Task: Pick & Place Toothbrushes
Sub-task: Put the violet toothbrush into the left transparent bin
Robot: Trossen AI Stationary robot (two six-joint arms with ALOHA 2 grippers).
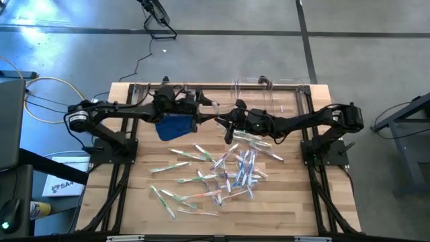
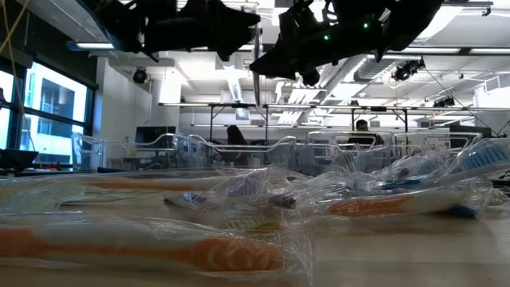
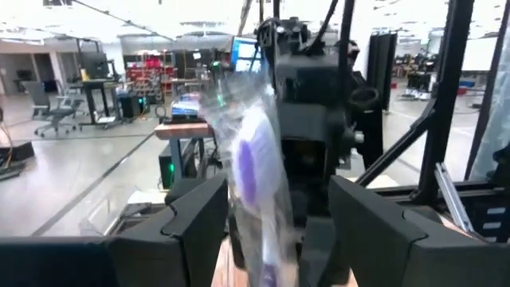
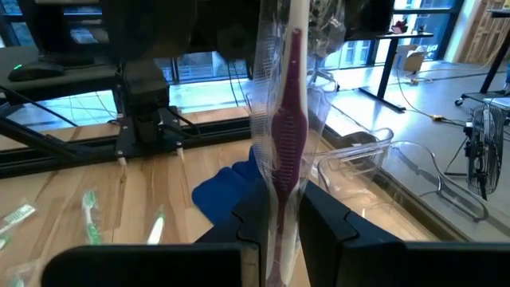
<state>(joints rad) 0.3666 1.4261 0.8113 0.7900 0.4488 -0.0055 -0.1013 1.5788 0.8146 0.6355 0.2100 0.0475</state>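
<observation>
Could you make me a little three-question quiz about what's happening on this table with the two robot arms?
1. True or false: the right gripper is shut on a wrapped purple toothbrush.
2. The left gripper has its fingers: A) open, one each side of that toothbrush; B) shut on the blue cloth; C) down in the pile.
3. Fill in: the loose toothbrushes lie on the wooden ____.

Key: 1 true; 2 A; 3 table.
</observation>
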